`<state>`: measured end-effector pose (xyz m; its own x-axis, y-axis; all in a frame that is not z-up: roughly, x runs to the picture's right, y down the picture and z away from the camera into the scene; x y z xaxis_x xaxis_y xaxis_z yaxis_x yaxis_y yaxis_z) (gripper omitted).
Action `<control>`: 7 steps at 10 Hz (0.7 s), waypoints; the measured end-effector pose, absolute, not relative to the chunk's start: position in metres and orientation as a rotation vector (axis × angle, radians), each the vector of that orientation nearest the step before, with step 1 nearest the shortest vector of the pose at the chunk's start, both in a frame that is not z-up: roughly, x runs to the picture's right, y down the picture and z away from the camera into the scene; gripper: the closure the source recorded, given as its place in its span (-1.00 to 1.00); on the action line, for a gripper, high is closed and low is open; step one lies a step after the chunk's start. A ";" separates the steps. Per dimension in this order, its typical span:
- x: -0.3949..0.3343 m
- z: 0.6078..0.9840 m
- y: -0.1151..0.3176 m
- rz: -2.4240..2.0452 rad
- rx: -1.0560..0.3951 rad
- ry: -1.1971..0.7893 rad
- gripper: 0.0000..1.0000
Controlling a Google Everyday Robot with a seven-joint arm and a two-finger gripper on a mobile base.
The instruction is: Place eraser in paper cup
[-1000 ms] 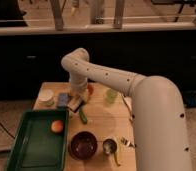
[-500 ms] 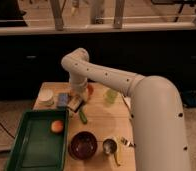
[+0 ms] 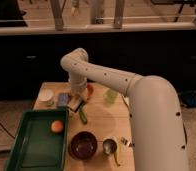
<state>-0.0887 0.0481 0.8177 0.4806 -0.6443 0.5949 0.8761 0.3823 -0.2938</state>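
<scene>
Nothing has shifted since the earlier frames: my arm stays reached across the far left part of the pale wooden tabletop [image 3: 103, 120], and my hand [image 3: 77, 100] is still low over the things there, fingers pressed together. Whether they pinch the small rectangular eraser block with its dark top over a whitish base [image 3: 74, 104] I cannot tell; the eraser sits right under my hand, tilted, just beside the flat blue rectangular block [image 3: 63, 99] on its left. The short white round paper cup [image 3: 46, 96] stands further left, near the tabletop's corner, apart from my hand with the blue block between them. A slim green vegetable-like piece [image 3: 83, 116] lies just in front of the eraser, and something orange-red [image 3: 89, 90] shows behind my wrist. To the right stands the translucent light-green cup [image 3: 111, 95]. Nearer the camera, the deep green rectangular tray [image 3: 26, 150] holds a round orange fruit [image 3: 56, 126]; beside it sit the dark maroon bowl [image 3: 83, 145] and the small shiny metal cup [image 3: 109, 146]. No writing or brand can be read anywhere.
</scene>
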 end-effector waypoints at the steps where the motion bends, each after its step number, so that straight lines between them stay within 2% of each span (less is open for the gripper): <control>1: -0.089 0.818 0.048 -1.010 -0.632 -0.421 0.95; 7: -0.093 0.821 0.048 -1.047 -0.627 -0.433 0.95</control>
